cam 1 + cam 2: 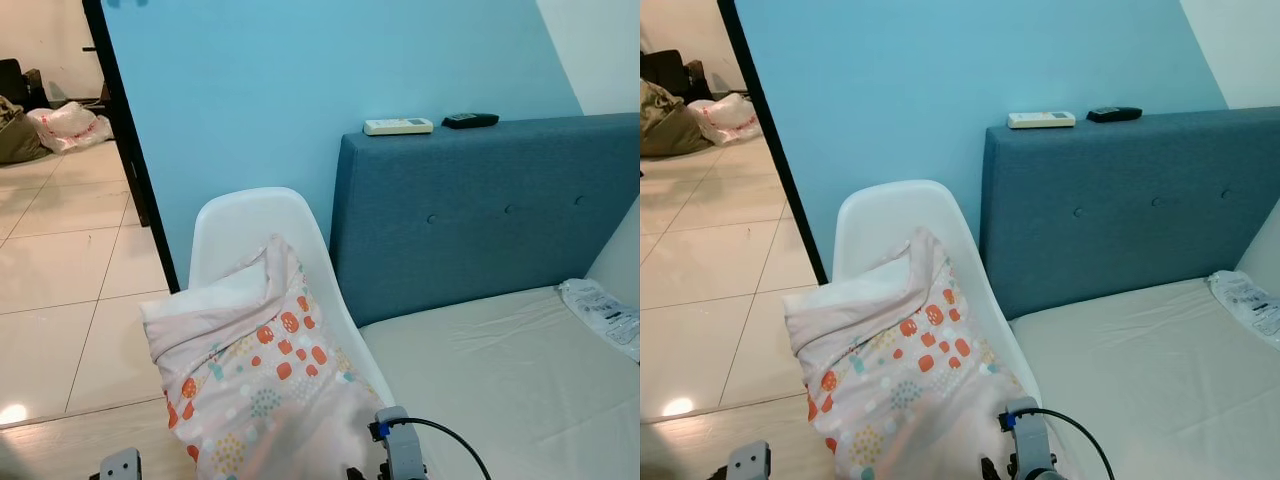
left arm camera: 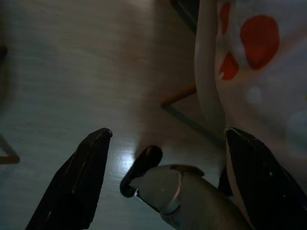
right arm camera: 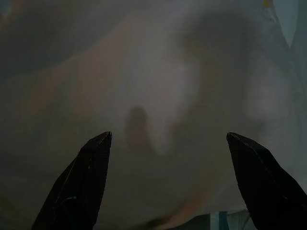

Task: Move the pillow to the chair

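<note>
While the pillow (image 1: 255, 385) lies propped in the white chair (image 1: 240, 225) just beside the bed (image 1: 500, 380) — against its backrest — I see my left claw (image 2: 168, 143) spread wide over the floor (image 2: 72, 72) beside the chair, and my right claw (image 3: 168, 141) spread too — facing pale pillow fabric.

The white chair (image 1: 240, 225) carries the dotted pillow (image 1: 255, 365), which lies on its seat and leans against its backrest, straight ahead of the right tool (image 3: 168, 179). The bed (image 1: 500, 380) beyond that tool's outer side bears a plastic packet (image 1: 603, 315) at its far edge. Two remotes (image 1: 398, 126) rest on the headboard's (image 1: 480, 215) top.
</note>
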`<state>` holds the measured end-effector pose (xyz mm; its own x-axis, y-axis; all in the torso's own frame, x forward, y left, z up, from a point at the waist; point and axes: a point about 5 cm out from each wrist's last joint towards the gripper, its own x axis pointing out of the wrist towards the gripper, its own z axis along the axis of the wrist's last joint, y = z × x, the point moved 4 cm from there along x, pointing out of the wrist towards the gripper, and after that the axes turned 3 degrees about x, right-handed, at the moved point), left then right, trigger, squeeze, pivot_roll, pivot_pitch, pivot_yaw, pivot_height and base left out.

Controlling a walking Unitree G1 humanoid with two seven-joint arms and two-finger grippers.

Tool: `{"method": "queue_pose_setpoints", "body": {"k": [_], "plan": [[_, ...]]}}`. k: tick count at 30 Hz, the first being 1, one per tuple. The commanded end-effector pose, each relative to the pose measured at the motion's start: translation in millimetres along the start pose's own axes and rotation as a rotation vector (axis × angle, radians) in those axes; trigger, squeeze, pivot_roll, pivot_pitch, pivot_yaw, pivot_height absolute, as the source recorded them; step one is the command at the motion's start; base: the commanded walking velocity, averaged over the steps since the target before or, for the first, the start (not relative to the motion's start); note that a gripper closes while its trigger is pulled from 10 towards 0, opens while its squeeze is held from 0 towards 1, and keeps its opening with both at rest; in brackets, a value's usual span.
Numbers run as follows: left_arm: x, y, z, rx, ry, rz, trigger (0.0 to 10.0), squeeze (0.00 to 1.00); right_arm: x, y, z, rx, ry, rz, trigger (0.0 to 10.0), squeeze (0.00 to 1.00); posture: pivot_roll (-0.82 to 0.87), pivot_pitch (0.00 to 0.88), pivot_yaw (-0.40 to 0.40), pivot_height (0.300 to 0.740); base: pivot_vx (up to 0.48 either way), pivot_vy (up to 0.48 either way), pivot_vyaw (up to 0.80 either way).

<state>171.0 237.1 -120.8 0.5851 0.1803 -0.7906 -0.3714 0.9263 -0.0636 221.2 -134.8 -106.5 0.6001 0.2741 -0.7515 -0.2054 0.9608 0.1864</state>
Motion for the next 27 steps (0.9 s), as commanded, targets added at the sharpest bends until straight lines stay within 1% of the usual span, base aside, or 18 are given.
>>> {"method": "queue_pose_setpoints", "body": {"k": [1,4,6,7,9,20,22,27], "plan": [[-0.5,1.7,-5.1,0.013,0.029,0.011,10.0,0.0,-0.8,-1.9,-5.2,0.013,0.021,-0.013,10.0,0.0,0.12,0.0,-0.062,0.74,0.0,0.0,0.0],[-0.9,-0.9,-10.2,0.024,0.05,0.01,10.0,0.0,-1.6,-3.4,-8.1,0.009,0.035,-0.019,10.0,0.0,0.12,0.0,-0.062,0.74,0.0,0.0,0.0],[-0.9,-0.9,-10.2,0.024,0.05,0.01,10.0,0.0,-1.6,-3.4,-8.1,0.009,0.035,-0.019,10.0,0.0,0.12,0.0,-0.062,0.74,0.0,0.0,0.0],[-1.0,-3.4,-12.9,0.025,0.063,0.01,10.0,0.0,-2.6,-5.5,-12.9,0.0,0.061,-0.025,10.0,0.0,0.11,0.0,-0.062,0.74,-0.255,0.0,0.0],[-0.9,-4.8,-14.2,0.026,0.071,0.009,10.0,0.0,-3.5,-7.3,-16.3,-0.003,0.079,-0.032,10.0,0.0,0.11,0.0,-0.064,0.74,-0.259,0.0,0.0],[-0.8,-5.8,-16.2,0.051,0.091,0.009,10.0,0.0,-4.4,-9.9,-18.9,-0.017,0.101,-0.037,10.0,0.0,0.11,0.0,-0.068,0.74,-0.303,0.0,0.0],[-1.2,-5.7,-18.5,0.051,0.1,0.012,10.0,0.0,-5.6,-10.0,-24.6,-0.025,0.122,-0.04,10.0,0.0,0.12,0.0,-0.07,0.74,-0.339,0.0,0.0],[-1.8,-5.7,-20.9,0.054,0.109,0.011,10.0,0.0,-6.0,-9.1,-27.9,-0.03,0.135,-0.041,10.0,0.0,0.12,0.0,-0.068,0.74,-0.339,0.0,0.0]]}}
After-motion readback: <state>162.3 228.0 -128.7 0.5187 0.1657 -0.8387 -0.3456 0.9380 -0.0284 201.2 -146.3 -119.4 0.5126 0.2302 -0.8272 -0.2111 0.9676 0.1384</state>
